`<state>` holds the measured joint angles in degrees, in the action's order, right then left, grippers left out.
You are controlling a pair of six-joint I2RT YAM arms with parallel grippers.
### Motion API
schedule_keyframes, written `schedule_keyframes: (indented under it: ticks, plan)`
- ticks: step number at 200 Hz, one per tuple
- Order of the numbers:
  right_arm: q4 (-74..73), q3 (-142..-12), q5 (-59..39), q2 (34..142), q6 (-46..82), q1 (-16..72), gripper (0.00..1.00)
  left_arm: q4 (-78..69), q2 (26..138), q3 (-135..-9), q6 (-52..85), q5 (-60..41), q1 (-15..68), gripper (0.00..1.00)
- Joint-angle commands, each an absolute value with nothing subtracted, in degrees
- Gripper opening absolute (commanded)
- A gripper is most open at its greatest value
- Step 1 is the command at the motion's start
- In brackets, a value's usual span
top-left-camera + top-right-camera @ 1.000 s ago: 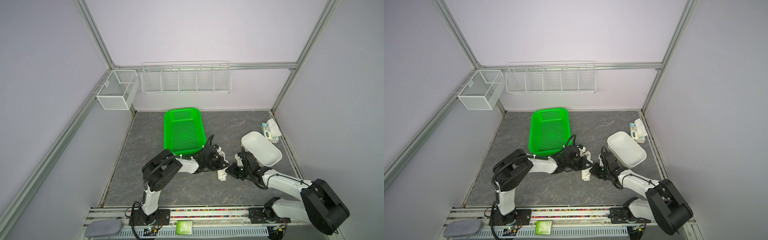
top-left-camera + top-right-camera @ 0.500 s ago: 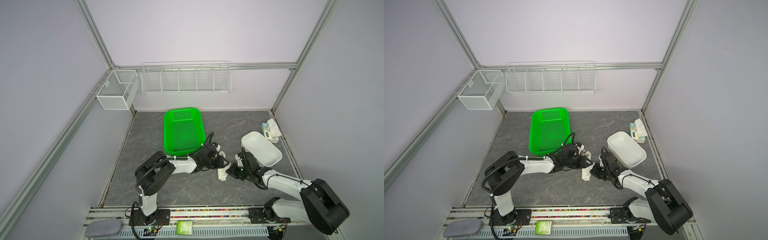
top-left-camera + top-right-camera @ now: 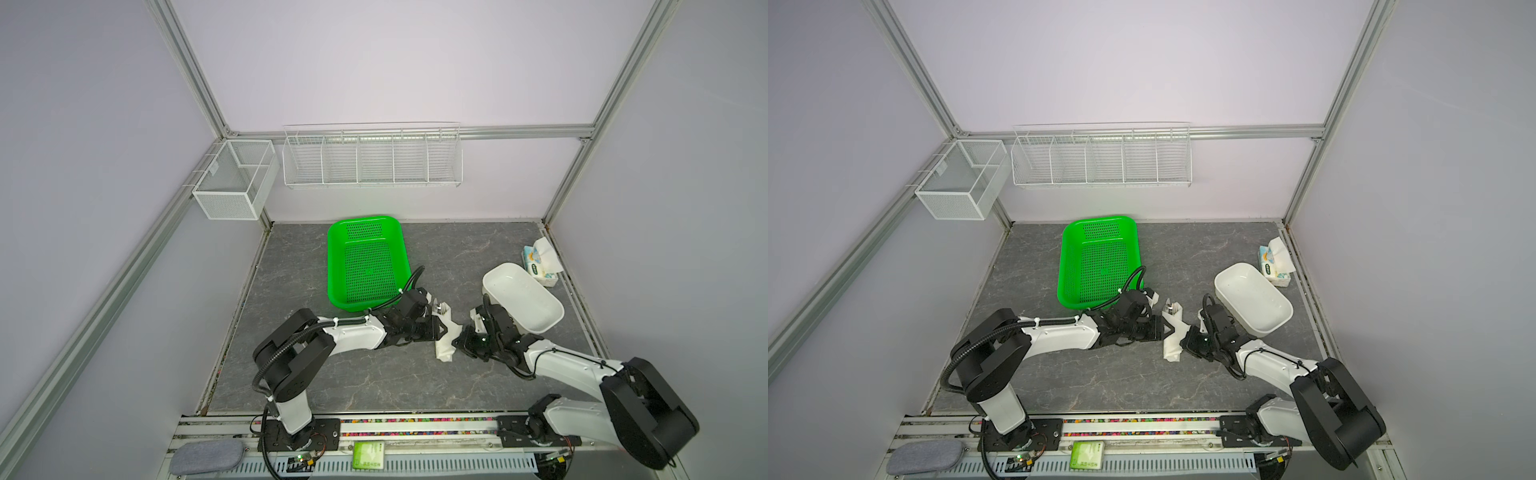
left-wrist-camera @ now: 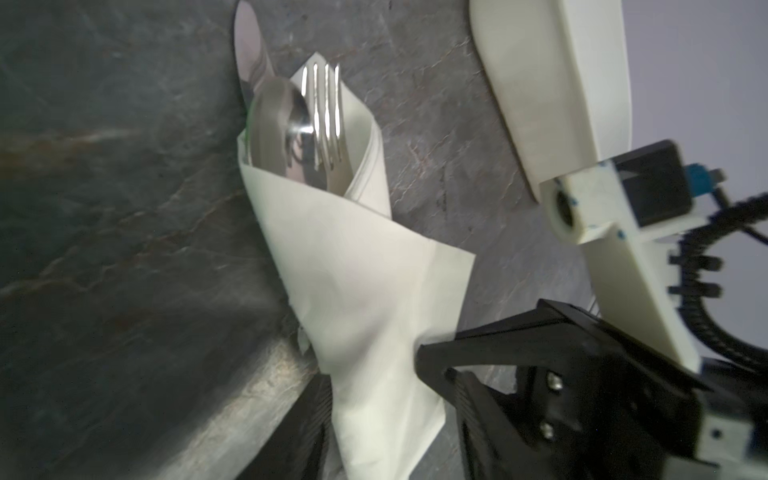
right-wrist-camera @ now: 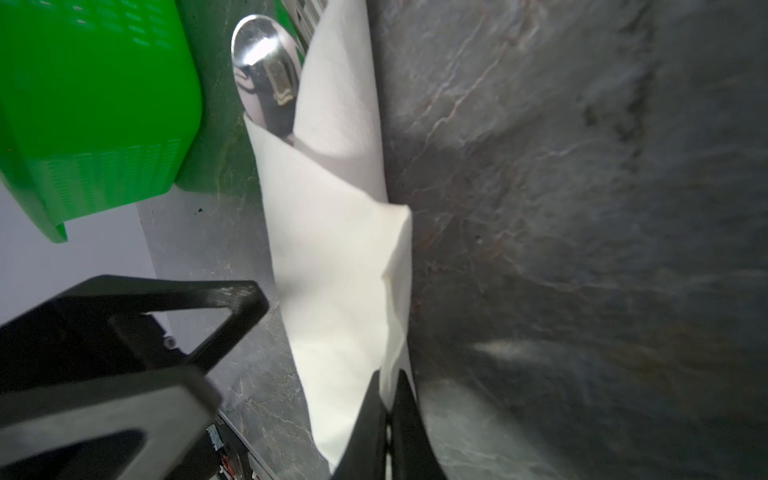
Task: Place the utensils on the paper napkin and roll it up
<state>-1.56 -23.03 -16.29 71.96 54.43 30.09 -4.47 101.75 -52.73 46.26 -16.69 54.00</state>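
The white paper napkin point(image 3: 444, 340) point(image 3: 1173, 340) lies wrapped around the utensils point(image 3: 440, 308) point(image 3: 1172, 308) on the grey table, between my two grippers. In the left wrist view the fork point(image 4: 326, 120), the spoon point(image 4: 276, 120) and a knife tip point(image 4: 248, 41) stick out of the napkin point(image 4: 353, 266). My left gripper point(image 4: 382, 399) point(image 3: 438, 330) is open, with one finger on each side of the roll. My right gripper point(image 5: 388, 399) point(image 3: 459, 338) is shut on a loose edge of the napkin point(image 5: 336, 232); the spoon point(image 5: 266, 79) shows past it.
A green basket point(image 3: 365, 262) stands just behind the left gripper. A white tub point(image 3: 521, 297) sits behind the right arm, and a blue-and-white tissue pack point(image 3: 538, 266) lies at the right edge. Wire racks point(image 3: 372, 158) hang on the back wall.
My left gripper has opened from shut and its arm has moved to the left. My right gripper has closed the last bit on the napkin edge. The roll has stayed in place.
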Motion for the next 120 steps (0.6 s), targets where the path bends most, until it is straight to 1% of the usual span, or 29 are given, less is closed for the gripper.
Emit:
schedule_keyframes:
  ticks: [1,27,50,120]
  plan:
    - [-0.9,-22.4,-15.9,71.4,55.3,29.7,0.08,-4.4,103.5,-53.0,46.7,-17.0,53.8,0.49]
    - [0.2,-22.3,-15.4,70.8,55.1,29.7,0.08,-4.5,105.0,-53.5,46.8,-17.6,53.7,0.46]
    - [4.1,-22.9,-13.6,70.8,54.7,29.6,0.08,-4.6,105.9,-53.1,46.9,-17.4,53.7,0.42]
    - [2.5,-22.7,-14.9,70.5,54.3,29.5,0.08,-5.7,109.0,-53.5,47.0,-18.6,53.7,0.35]
